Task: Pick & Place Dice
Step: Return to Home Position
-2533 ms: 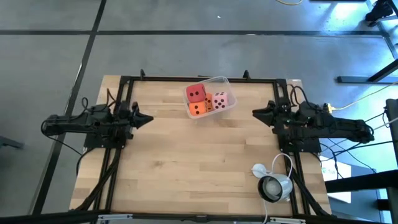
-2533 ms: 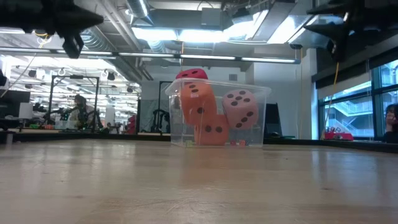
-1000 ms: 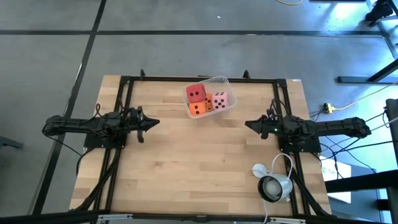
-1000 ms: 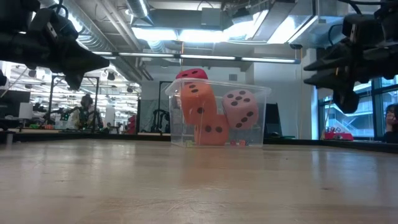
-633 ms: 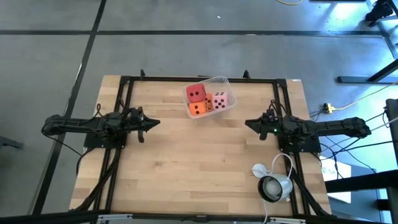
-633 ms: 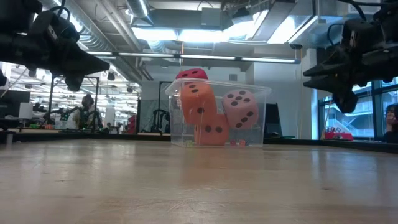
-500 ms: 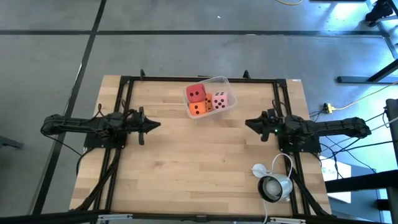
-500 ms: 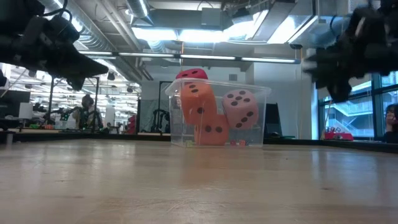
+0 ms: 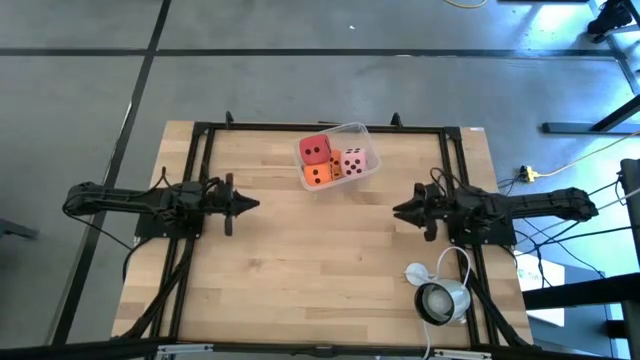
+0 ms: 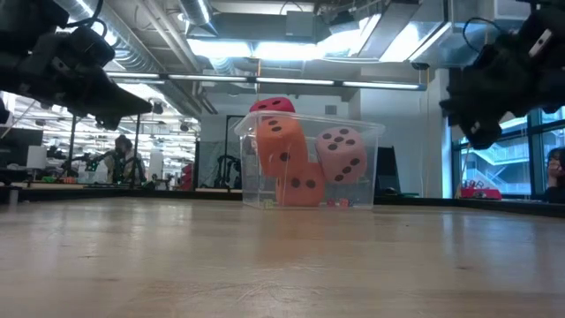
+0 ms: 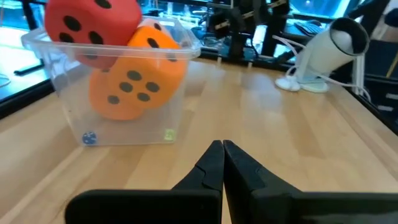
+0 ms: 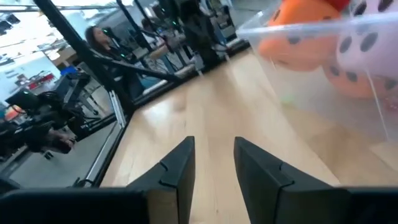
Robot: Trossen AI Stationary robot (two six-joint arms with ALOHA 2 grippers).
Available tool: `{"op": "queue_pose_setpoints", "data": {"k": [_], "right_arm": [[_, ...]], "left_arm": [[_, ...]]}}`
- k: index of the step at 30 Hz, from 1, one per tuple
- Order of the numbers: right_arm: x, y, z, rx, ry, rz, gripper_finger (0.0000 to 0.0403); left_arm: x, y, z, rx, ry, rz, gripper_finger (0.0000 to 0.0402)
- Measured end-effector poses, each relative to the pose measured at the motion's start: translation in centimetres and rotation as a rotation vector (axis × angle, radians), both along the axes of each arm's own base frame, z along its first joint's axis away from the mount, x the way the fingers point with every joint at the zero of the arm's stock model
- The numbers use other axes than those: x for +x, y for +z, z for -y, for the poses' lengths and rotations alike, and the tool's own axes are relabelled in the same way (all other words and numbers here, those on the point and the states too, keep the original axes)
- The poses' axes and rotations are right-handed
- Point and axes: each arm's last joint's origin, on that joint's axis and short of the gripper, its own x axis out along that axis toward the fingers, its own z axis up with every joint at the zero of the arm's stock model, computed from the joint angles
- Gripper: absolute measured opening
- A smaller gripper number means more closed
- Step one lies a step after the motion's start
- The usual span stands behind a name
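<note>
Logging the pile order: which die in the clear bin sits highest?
The red soft die, poking above the clear plastic bin's rim; orange dice and pink die sit lower.

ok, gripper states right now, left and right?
Left gripper: fingers shut, holding nothing, over the table's left side.
Right gripper: fingers open, holding nothing, over its right side.

Red dice [image 9: 315,150] with black dots. Pale pink dice [image 9: 353,161] with dark dots. Upper orange dice [image 10: 281,146] and lower orange dice [image 10: 305,184], both with black dots. See-through bin [image 9: 364,134]. Light brown wooden surface [image 9: 320,260] with thin plank lines. Black left gripper [image 9: 254,205], black right gripper [image 9: 397,212]. White gadget [image 9: 438,298]. Grey floor [image 9: 80,90] with dark lines.
</note>
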Motion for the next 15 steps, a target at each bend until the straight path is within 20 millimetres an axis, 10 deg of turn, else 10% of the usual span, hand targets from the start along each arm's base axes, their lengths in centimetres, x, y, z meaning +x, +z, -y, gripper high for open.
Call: {"op": "queue_pose_setpoints", "data": {"k": [15], "right_arm": [[0.2, 1.0, 0.4, -0.103, -0.142, 0.105, 0.0096]], "left_arm": [[0.1, 0.2, 0.2, 0.095, -0.088, 0.003, 0.0002]]}}
